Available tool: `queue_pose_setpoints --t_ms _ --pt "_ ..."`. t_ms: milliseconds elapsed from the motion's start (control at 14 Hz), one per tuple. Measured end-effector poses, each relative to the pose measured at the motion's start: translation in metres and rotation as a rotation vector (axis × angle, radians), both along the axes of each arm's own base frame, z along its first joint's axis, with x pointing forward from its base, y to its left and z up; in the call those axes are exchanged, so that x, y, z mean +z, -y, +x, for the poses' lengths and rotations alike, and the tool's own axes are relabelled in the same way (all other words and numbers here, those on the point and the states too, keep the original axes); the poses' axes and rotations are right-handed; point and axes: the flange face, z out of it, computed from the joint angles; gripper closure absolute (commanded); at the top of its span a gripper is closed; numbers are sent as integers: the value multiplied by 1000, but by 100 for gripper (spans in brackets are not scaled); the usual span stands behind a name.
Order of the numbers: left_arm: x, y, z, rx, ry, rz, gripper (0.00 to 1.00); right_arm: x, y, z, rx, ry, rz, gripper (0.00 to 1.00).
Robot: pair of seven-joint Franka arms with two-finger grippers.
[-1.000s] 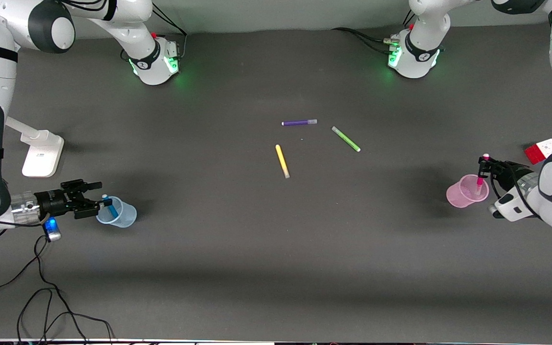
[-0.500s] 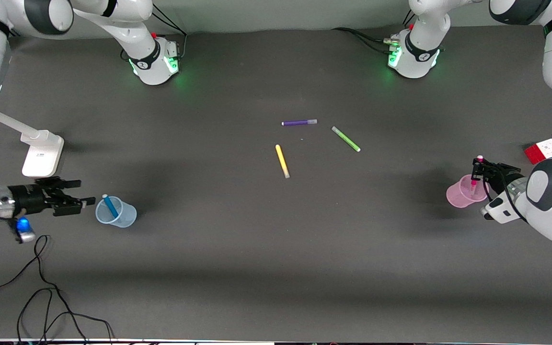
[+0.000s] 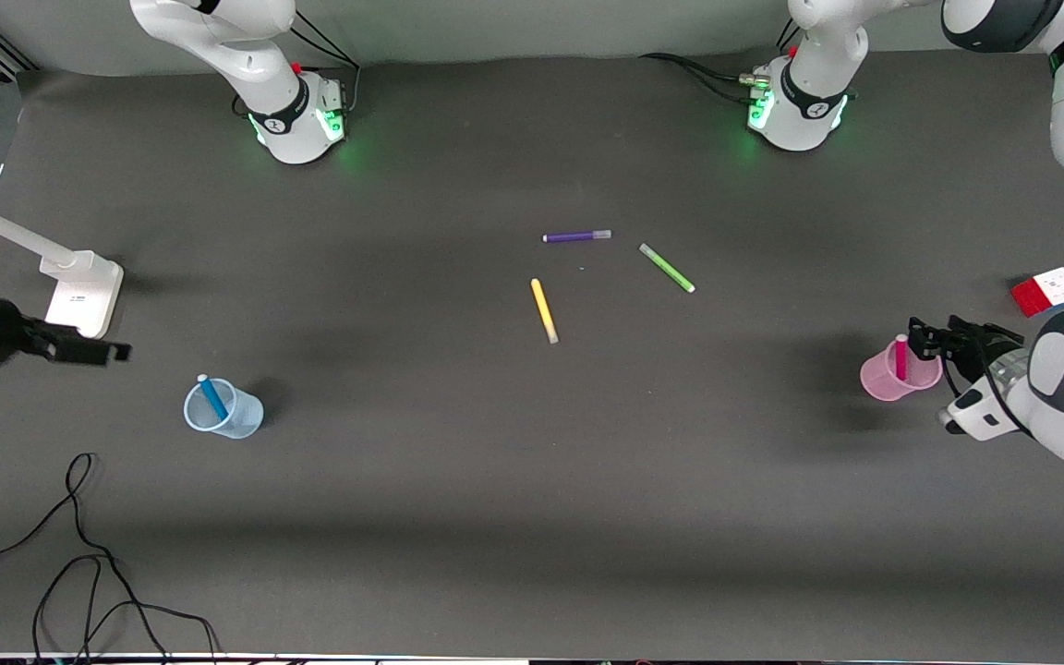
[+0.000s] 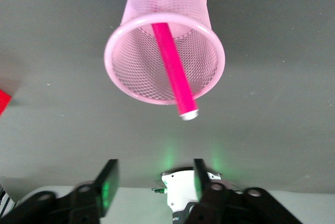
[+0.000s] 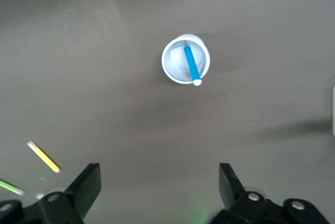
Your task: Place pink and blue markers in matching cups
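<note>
Left gripper (image 4: 152,185): released, just beside pink cup (image 3: 887,379), pink marker (image 3: 900,358) leaning on its rim
Right gripper (image 5: 159,182): released, well clear of blue cup (image 3: 223,409) holding blue marker (image 3: 211,395)

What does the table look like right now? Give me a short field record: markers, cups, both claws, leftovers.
pink marker: standing in the pink cup, leaning on its rim
blue marker: in the blue cup, leaning on its rim
left claw: open, beside the pink cup, nothing held
right claw: open, apart from the blue cup, nothing held
leftover pens: purple pen, green pen, yellow pen, lying mid-table
task status: both markers appear placed
</note>
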Motion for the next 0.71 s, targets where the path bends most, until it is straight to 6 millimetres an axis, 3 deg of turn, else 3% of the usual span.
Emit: queue_pose_setpoints --t_ms 143,286,500,714 --pt "22 2 11 -11 35 20 0 34 9 -25 36 92 -18 0" --pt "48 4 20 -22 76 46 0 54 13 -56 44 182 -45 0" --pt "90 5 23 -18 144 55 0 61 13 -93 53 229 -75 0" --pt "152 16 23 -28 270 52 0 57 6 -91 67 235 -79 0"
